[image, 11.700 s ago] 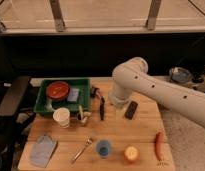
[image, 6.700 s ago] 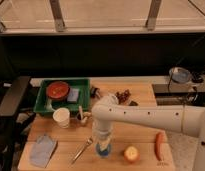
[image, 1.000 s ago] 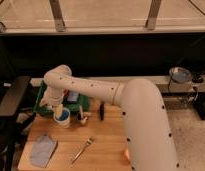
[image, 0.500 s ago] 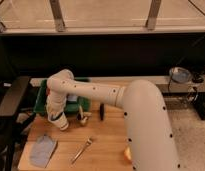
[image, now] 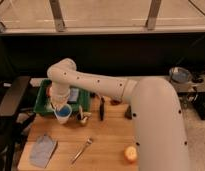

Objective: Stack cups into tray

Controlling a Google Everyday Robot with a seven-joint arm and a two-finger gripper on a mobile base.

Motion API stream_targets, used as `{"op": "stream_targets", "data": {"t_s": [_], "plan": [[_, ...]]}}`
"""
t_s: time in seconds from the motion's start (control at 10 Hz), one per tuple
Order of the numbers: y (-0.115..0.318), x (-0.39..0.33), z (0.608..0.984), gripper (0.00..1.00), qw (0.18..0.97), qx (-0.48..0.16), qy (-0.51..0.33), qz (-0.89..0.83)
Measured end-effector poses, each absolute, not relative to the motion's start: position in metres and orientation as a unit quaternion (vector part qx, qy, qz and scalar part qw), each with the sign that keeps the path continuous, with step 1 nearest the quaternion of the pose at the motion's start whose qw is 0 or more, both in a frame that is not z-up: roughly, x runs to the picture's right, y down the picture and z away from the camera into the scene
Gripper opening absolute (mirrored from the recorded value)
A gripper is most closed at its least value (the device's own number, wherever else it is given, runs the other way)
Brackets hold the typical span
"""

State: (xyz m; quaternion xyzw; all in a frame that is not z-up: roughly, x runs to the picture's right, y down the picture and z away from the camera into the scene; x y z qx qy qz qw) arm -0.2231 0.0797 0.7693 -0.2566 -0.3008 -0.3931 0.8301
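Observation:
The blue cup sits nested inside the white cup (image: 62, 115) at the tray's front edge, on or just above the wooden table. My gripper (image: 59, 104) is right over the cups' rim, at the end of the white arm (image: 96, 85) that reaches in from the right. The dark green tray (image: 42, 100) lies directly behind the cups at the table's back left. The arm covers most of the tray's inside.
A grey cloth (image: 43, 150) lies at the front left, with a fork (image: 82, 150) beside it and an orange fruit (image: 130, 153) at the front right. A black stick-like object (image: 102, 107) and a small white item (image: 83, 119) lie right of the cups. A dark chair (image: 11, 97) stands left of the table.
The gripper came down from right of the tray onto the nested cups. It now stands lower and closer to the tray, and the cups sit a little nearer the tray's edge.

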Motion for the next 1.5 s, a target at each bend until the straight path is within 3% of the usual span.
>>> {"op": "stream_targets", "data": {"t_s": [0.4, 0.6, 1.3, 1.5], "plan": [[-0.008, -0.188, 0.772, 0.09, 0.855, -0.228, -0.265, -0.382], [-0.027, -0.169, 0.779, 0.09, 0.866, -0.222, -0.25, -0.372], [0.028, -0.127, 0.85, 0.09, 0.87, -0.278, -0.246, -0.323], [0.036, -0.131, 0.853, 0.18, 0.865, -0.29, -0.244, -0.329]]}}
